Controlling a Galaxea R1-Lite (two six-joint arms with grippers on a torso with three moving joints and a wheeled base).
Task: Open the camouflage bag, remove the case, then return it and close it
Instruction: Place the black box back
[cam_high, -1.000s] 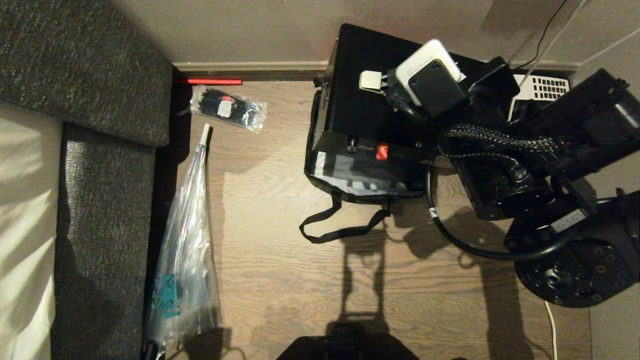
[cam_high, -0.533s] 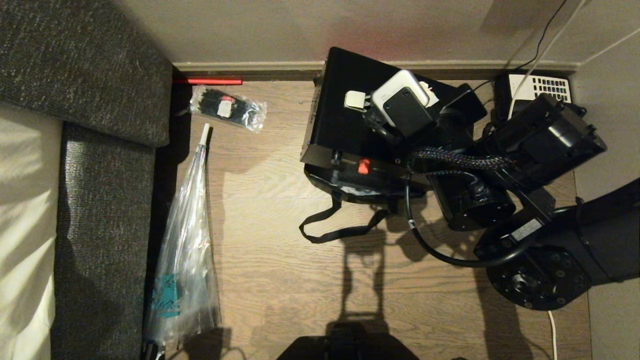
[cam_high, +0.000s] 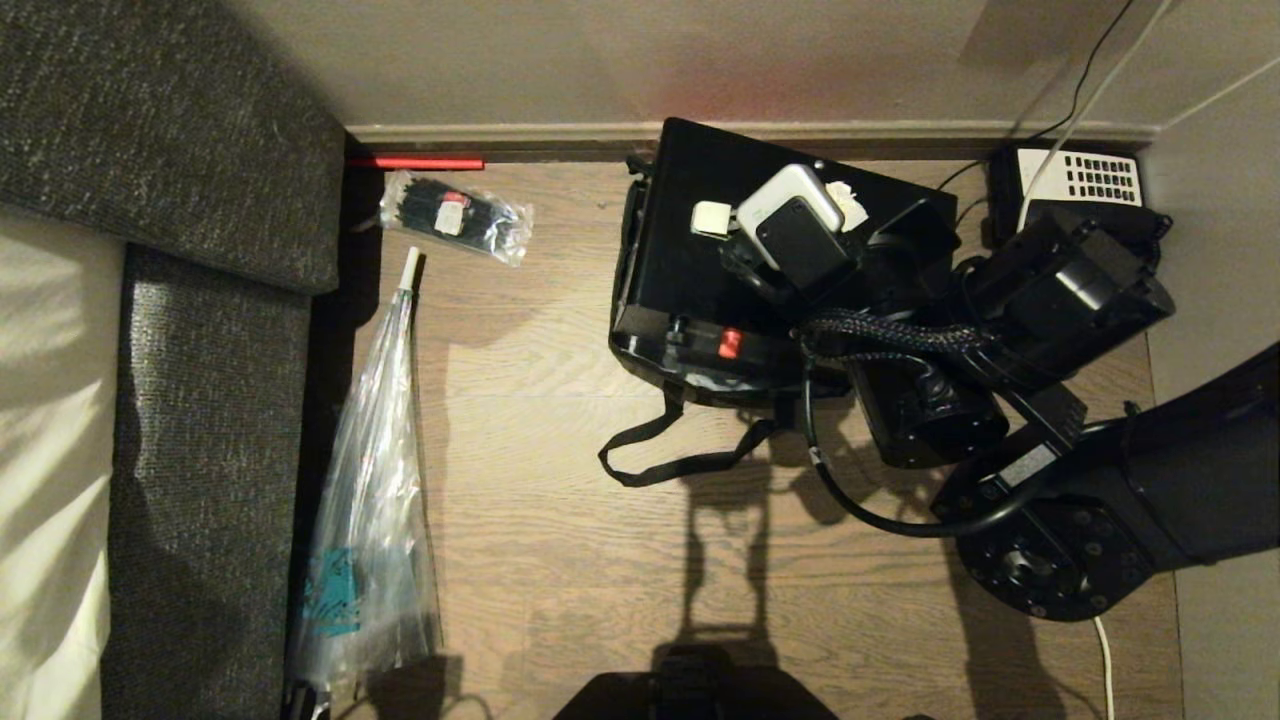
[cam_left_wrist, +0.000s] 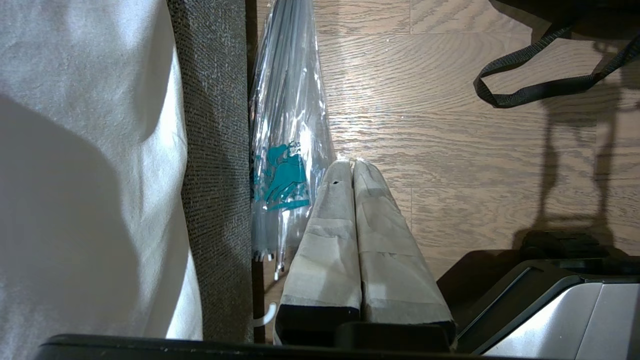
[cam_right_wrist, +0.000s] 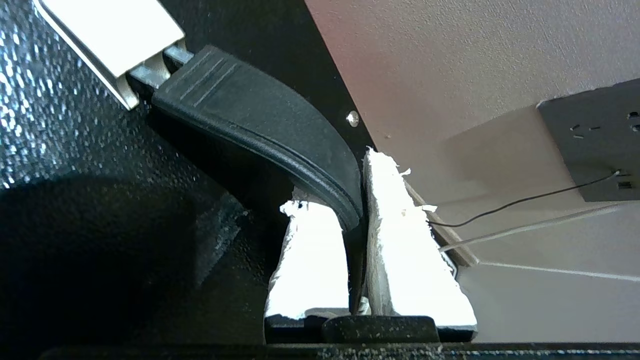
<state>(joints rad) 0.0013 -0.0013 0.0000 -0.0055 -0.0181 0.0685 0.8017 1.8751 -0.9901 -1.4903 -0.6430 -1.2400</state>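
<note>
The glossy black case (cam_high: 690, 240), red button (cam_high: 730, 343) on its near side, sits low inside the camouflage bag (cam_high: 700, 385), of which only a dark rim and a black strap handle (cam_high: 680, 465) show around it. My right gripper (cam_right_wrist: 350, 190) is shut on the case's curved black carry handle (cam_right_wrist: 260, 120), which has a white end bracket (cam_high: 712, 218). In the head view the right wrist covers the fingers. My left gripper (cam_left_wrist: 352, 167) is shut and empty, parked above the floor beside the sofa.
A grey sofa (cam_high: 200, 300) fills the left side. A folded clear plastic umbrella (cam_high: 370, 500) and a small bag of black ties (cam_high: 455, 215) lie beside it. A black-and-white telephone (cam_high: 1080, 180) sits in the far right corner by the wall, with cables.
My right arm has lowered the case by its handle. The silvery lining seen below the case a second ago is now hidden. The left arm has not moved.
</note>
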